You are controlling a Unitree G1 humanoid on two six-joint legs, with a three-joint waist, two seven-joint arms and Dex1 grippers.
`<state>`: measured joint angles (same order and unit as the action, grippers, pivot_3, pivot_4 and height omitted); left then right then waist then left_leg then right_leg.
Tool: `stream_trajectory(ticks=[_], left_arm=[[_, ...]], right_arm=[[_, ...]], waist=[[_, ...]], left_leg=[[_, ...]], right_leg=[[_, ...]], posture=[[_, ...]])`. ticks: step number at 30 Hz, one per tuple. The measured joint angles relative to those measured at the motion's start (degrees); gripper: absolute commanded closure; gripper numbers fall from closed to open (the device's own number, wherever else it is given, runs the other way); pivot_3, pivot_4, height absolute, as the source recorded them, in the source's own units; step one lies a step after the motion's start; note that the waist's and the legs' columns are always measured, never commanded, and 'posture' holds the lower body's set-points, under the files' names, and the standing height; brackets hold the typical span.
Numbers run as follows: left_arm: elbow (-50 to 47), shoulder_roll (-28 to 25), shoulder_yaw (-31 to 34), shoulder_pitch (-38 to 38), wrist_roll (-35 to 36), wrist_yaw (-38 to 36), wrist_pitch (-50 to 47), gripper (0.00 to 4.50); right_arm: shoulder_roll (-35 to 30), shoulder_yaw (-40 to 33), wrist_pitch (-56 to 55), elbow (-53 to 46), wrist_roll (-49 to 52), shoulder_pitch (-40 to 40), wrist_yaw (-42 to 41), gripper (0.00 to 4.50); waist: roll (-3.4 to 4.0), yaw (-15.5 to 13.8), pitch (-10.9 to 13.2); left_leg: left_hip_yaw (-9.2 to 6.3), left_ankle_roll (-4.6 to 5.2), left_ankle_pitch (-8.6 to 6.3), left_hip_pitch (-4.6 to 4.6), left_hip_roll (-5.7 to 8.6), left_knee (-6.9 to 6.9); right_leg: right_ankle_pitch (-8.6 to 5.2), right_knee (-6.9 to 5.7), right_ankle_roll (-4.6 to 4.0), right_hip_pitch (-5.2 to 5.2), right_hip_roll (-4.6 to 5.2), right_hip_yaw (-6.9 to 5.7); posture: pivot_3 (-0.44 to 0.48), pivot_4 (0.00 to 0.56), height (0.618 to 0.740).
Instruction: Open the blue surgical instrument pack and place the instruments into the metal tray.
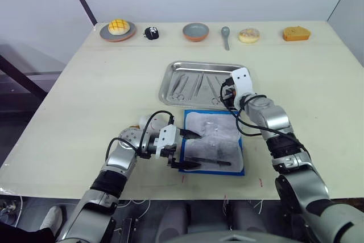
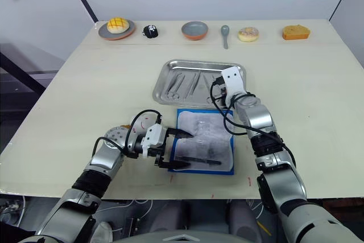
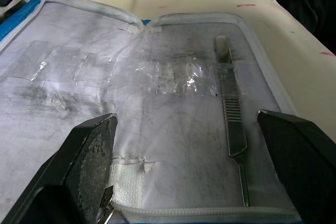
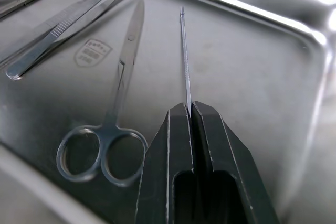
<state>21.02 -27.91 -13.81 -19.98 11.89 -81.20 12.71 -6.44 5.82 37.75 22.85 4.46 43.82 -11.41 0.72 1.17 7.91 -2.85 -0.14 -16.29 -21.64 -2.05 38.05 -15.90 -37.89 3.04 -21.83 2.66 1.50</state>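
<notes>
The blue surgical instrument pack lies open near the table's front edge, its whitish lining facing up. A slim metal handle lies on the lining. My left gripper is open over the pack's left edge, and its fingers hold nothing. Behind the pack is the metal tray, with several instruments in it. These include scissors and forceps. My right gripper is low over the tray's right part, shut on a thin straight instrument.
Along the far edge stand a plate with a yellow bun, a small black object, a grey-and-orange bowl, a spoon, a doughnut and an orange wedge. A white lump sits by my left wrist.
</notes>
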Motion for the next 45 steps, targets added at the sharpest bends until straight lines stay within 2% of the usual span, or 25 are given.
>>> stream_trajectory(ticks=[2,5,6,8,12,13,19,27,32,35,41,45], left_arm=[[0.0,0.0,0.0,0.0,0.0,0.0,0.0,0.00],[0.0,0.0,0.0,0.0,0.0,0.0,0.0,0.00],[0.0,0.0,0.0,0.0,0.0,0.0,0.0,0.00],[0.0,0.0,0.0,0.1,0.0,0.0,0.0,0.00],[-0.2,0.0,0.0,0.1,0.0,0.0,0.0,0.00],[-0.2,0.0,0.0,0.2,0.0,0.0,0.0,0.00],[-0.2,0.0,0.0,0.2,0.1,-0.3,0.0,0.00],[0.1,0.0,-0.2,-0.1,0.1,-0.7,0.1,0.00],[0.4,0.1,-0.2,-0.3,0.1,-1.0,0.2,0.00],[0.8,0.1,-0.3,-0.6,0.1,-1.3,0.2,0.00],[1.1,0.1,-0.3,-0.7,0.1,-1.6,0.3,0.00],[1.2,0.0,-0.2,-0.8,0.1,-1.6,0.4,0.00]], right_arm=[[0.5,0.0,-1.1,1.8,-0.2,0.7,-0.3,4.38],[0.6,0.1,-2.6,3.7,-0.9,1.3,-0.9,3.55],[0.6,0.1,-3.0,3.9,-1.0,1.3,-1.1,3.14],[0.6,0.1,-3.5,4.0,-1.2,1.3,-1.9,2.00],[-0.3,0.3,-4.2,1.7,-1.7,0.3,-3.1,0.33],[-0.7,0.3,-4.3,0.9,-1.7,0.2,-3.3,0.33],[-7.8,0.1,-4.2,-21.6,0.5,-6.5,-10.7,0.33],[-17.5,-1.2,-8.0,-39.8,8.5,-24.9,-24.5,0.33],[-23.0,-4.7,-9.4,-47.0,14.4,-34.5,-31.3,0.33],[-28.5,-8.4,-12.6,-49.7,17.6,-41.8,-37.5,0.33],[-35.7,-16.4,-16.0,-51.7,24.7,-48.3,-47.4,0.33],[-39.8,-21.6,-16.1,-51.6,29.7,-49.6,-53.0,0.33]], waist=[[0.00,0.0,0.0],[0.00,0.0,0.0],[0.01,0.0,0.0],[0.01,0.0,0.0],[0.02,-0.1,0.0],[0.02,0.0,0.0],[0.08,0.0,0.0],[0.07,-0.2,0.0],[0.04,-0.2,0.0],[0.01,-0.3,0.1],[-0.01,-0.3,0.1],[-0.04,-0.3,0.1]], left_leg=[[0.00,0.00,0.00,-0.01,0.00,0.00],[0.00,0.00,0.00,-0.01,0.00,0.00],[0.00,0.00,0.00,-0.01,0.00,0.00],[0.00,0.00,0.00,-0.01,0.00,-0.01],[0.00,0.00,0.00,-0.03,0.00,-0.02],[0.01,0.00,0.00,-0.02,0.00,-0.02],[-0.01,0.00,0.00,-0.06,0.00,-0.02],[-0.01,0.02,-0.01,-0.08,0.00,-0.03],[-0.01,0.03,-0.02,-0.07,0.00,-0.03],[-0.01,0.03,-0.02,-0.05,0.00,-0.03],[-0.01,0.04,-0.02,0.02,-0.01,-0.03],[-0.01,0.04,-0.03,0.04,-0.01,-0.03]], right_leg=[[0.00,0.00,0.00,0.00,0.00,0.00],[0.00,0.01,0.00,0.00,0.00,0.00],[0.00,0.01,0.00,0.00,0.00,0.00],[0.00,0.01,0.00,0.00,0.00,0.00],[0.00,0.03,0.00,-0.01,0.00,0.00],[0.00,0.03,0.00,-0.01,0.01,0.01],[0.00,0.03,0.00,-0.05,0.00,0.01],[-0.01,0.10,0.01,-0.02,0.00,0.01],[-0.01,0.14,0.01,0.01,0.00,0.01],[-0.02,0.16,0.02,0.04,0.00,0.00],[-0.03,0.19,0.03,0.14,-0.02,0.00],[-0.03,0.19,0.03,0.16,-0.02,0.01]], posture=[[0.000,0.150,0.732],[0.000,0.150,0.732],[0.000,0.150,0.732],[0.000,0.150,0.732],[0.000,0.150,0.732],[0.000,0.150,0.732],[0.000,0.150,0.732],[0.000,0.150,0.732],[0.000,0.150,0.732],[0.000,0.150,0.732],[0.000,0.150,0.732],[0.000,0.150,0.732]])
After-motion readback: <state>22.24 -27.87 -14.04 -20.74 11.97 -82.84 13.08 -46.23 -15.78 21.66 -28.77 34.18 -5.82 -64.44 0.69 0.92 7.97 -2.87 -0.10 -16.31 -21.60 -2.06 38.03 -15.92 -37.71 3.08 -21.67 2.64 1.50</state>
